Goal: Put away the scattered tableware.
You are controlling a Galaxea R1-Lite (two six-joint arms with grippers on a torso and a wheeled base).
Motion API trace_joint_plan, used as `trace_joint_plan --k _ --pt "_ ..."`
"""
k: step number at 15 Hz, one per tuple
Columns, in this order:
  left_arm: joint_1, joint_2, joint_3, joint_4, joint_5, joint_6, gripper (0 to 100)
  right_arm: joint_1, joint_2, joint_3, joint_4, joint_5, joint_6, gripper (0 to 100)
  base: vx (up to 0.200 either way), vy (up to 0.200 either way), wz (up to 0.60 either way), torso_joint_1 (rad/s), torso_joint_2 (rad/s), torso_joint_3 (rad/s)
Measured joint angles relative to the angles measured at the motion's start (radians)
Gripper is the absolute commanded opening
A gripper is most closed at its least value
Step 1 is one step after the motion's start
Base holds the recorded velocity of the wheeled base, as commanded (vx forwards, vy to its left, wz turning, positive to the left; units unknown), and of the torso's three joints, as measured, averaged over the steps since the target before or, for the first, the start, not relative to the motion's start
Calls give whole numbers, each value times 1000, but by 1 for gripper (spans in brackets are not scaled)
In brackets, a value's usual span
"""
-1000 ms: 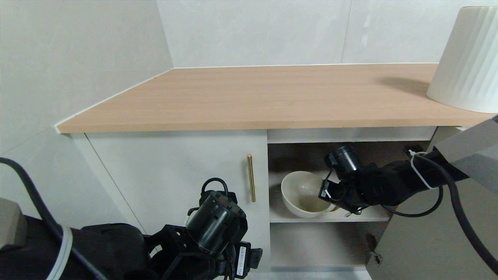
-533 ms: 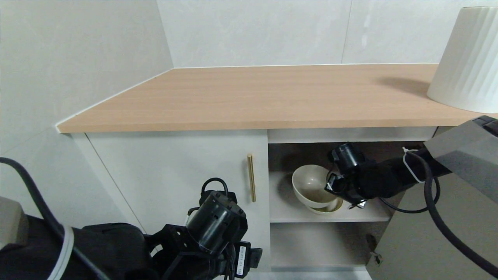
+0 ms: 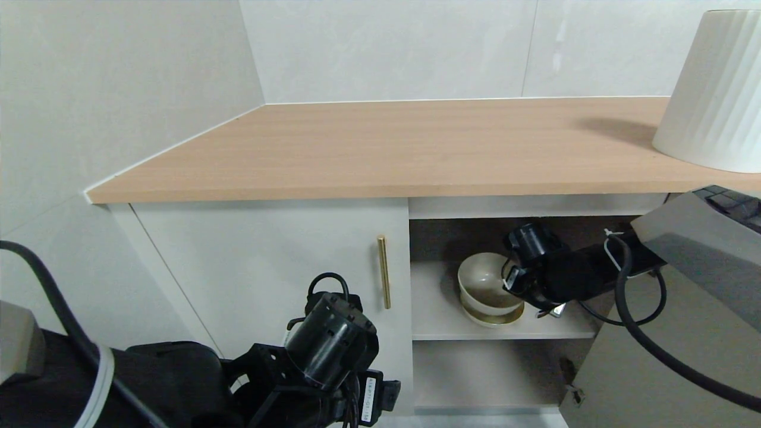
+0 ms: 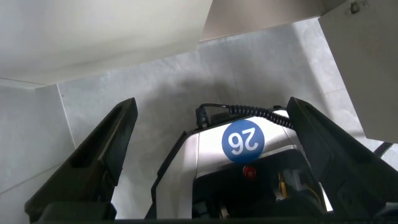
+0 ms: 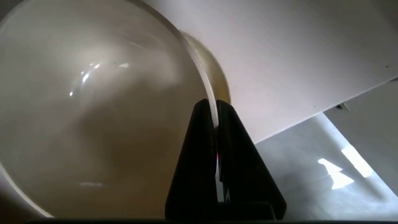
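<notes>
A round blue sticker [image 4: 243, 141] on a white moulded casing [image 4: 208, 163] carries white digits that seem to read 26, though they sit at an odd angle. A narrow white label [image 3: 371, 400] with fine dark print is stuck on the black left arm [image 3: 178, 380], near and to the left. Its print is too small to read.

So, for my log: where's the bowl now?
Head view, right side: the bowl sits atop a second dish on the cabinet's upper shelf, the right gripper clamping its rim.
</notes>
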Motion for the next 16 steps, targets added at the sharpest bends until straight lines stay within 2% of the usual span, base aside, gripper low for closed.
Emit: trace_joint_plan --k 7,8,16 --pt "1 0 0 0 0 0 100 0 27 -14 0 -10 0 0 0 0 0 0 0 0" --pt "1 0 0 0 0 0 100 0 28 -15 0 -10 0 100 0 0 0 0 0 0" --pt "1 -2 0 1 0 0 100 3 11 -1 9 -7 -4 100 0 0 0 0 0 0"
